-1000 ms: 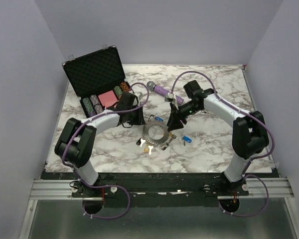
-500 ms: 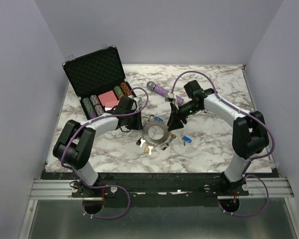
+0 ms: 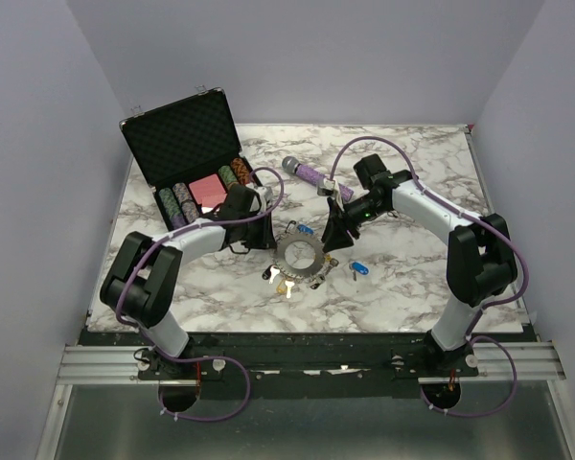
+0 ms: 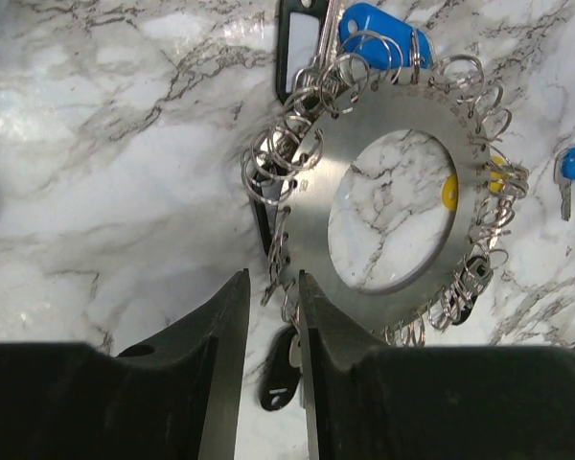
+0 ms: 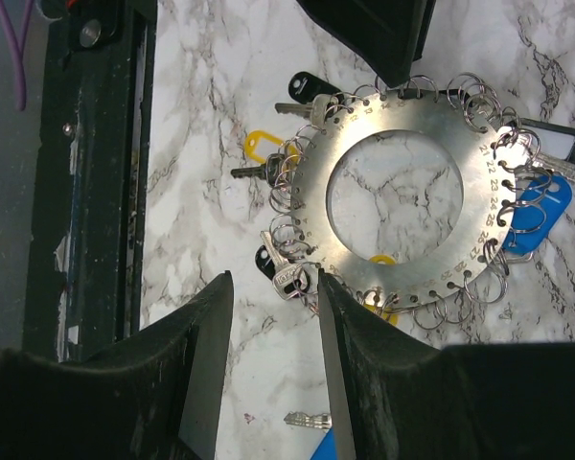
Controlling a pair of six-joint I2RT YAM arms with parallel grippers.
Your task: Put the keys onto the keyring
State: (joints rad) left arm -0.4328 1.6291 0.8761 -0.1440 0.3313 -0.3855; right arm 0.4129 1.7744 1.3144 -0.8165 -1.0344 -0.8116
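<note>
the left gripper (image 4: 271, 278), jaws narrow and empty, is straddling the rim of the keyring (image 4: 311, 216). the right gripper (image 5: 275, 280), wider and empty, is framing a silver key (image 5: 289, 278), which probably needs pinching next.

Keyring (image 4: 316, 240) silver-grey, tiny dark numbers along rim. Blue key (image 4: 374, 21), yellow key (image 5: 259, 146), black key (image 5: 307, 86). Table (image 3: 412, 287) white marble pattern, grey veins. Microphone (image 3: 311, 174) purple. Case (image 3: 187, 129) black, striped chips (image 3: 177, 201) inside.
</note>
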